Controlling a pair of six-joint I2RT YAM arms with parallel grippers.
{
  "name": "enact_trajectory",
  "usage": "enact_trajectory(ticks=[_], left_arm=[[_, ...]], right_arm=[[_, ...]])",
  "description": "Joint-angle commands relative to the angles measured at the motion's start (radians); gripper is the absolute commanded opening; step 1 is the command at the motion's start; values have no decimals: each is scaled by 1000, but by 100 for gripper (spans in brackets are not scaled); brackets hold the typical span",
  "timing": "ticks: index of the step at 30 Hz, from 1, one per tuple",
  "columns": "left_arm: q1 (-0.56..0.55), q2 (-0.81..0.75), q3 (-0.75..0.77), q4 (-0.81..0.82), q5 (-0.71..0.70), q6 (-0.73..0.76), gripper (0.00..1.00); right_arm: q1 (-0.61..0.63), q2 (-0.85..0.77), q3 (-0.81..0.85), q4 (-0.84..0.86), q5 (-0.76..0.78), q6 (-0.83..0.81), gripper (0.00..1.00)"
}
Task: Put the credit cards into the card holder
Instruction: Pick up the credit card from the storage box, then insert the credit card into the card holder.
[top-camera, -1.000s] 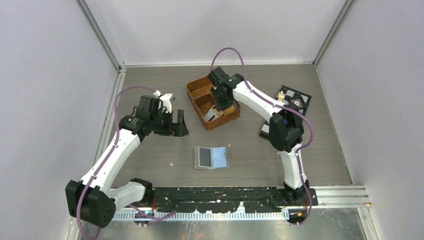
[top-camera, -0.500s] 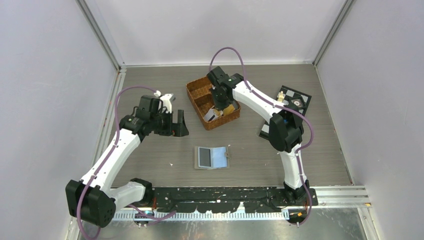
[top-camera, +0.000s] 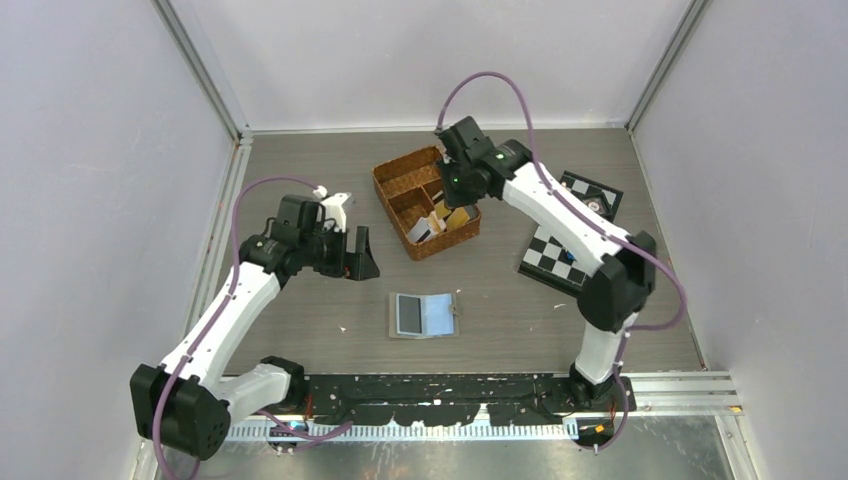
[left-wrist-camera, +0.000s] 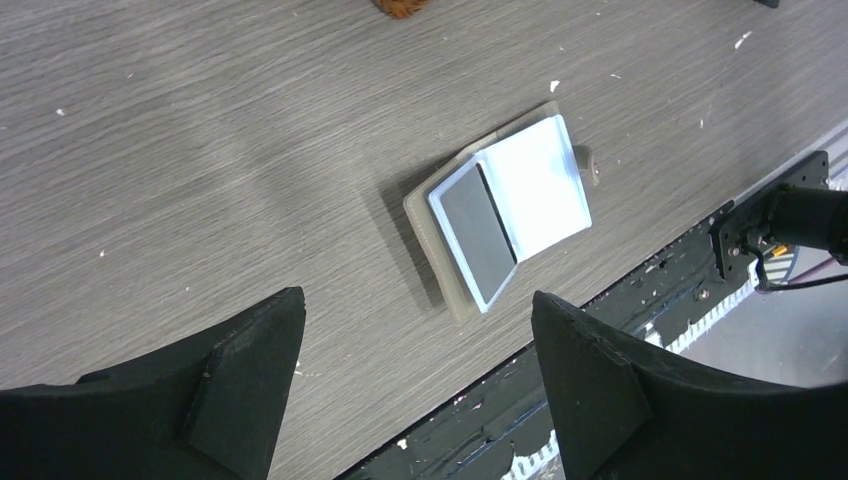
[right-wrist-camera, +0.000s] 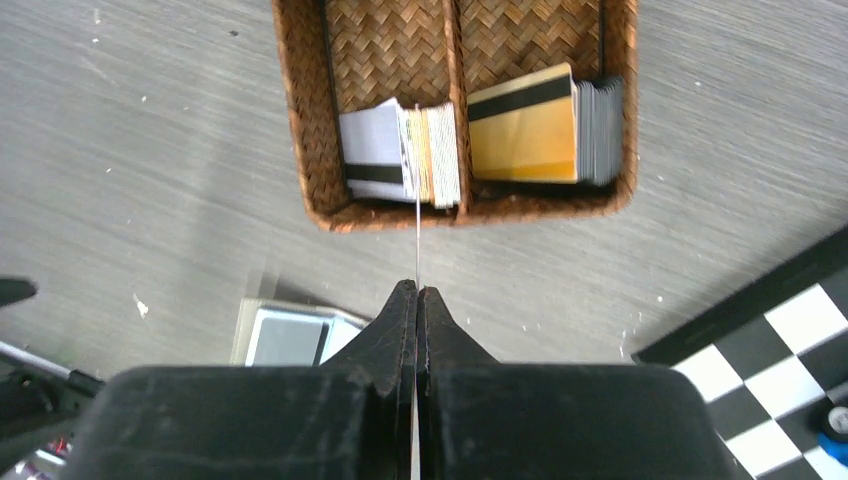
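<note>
My right gripper (right-wrist-camera: 417, 290) is shut on a thin credit card (right-wrist-camera: 417, 200), seen edge-on as a pale line, above the wicker basket (right-wrist-camera: 300, 150). More credit cards stand in the basket: a white one with a dark stripe (right-wrist-camera: 372, 155) and a gold one (right-wrist-camera: 522, 125). From above, the right gripper (top-camera: 453, 188) hangs over the basket (top-camera: 385, 180). The card holder (top-camera: 425, 315) lies open on the table, a dark window in its left sleeve. My left gripper (top-camera: 358, 255) is open and empty. It hovers to the left of the card holder (left-wrist-camera: 505, 215).
A black-and-white checkerboard (top-camera: 556, 250) lies right of the basket, with its far end showing beyond the arm. The black rail (top-camera: 450, 395) runs along the table's near edge. Grey walls enclose the table on three sides.
The right gripper closed on a card in the basket and lifted it out as the arm swung up and back. The left gripper's fingers narrowed slightly.
</note>
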Motion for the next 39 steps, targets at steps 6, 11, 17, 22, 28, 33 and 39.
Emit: enact_trajectory(ticks=[6,11,17,22,28,33,39], left_arm=[[-38,-70,-27,111,188,31,82],[-144,-61,-34,146,290,46,82],[-274,-35,-47,209,461,44,82],[-353,-11,-50,233,568,40,77],[-357,-14,-53,225,564,48,65],[-376,-6,-57,243,628,41,39],[-385,-10,-64,247,642,40,19]], right_arm=[[10,-347,-299,-2,-215,10,1],[39,-473,-479,64,-513,28,1],[163,-526,-594,117,-713,13,1],[216,-532,-609,134,-803,-7,0],[227,-552,-619,142,-857,-35,1],[227,-549,-617,131,-851,-47,1],[226,-546,-614,128,-831,-55,1]])
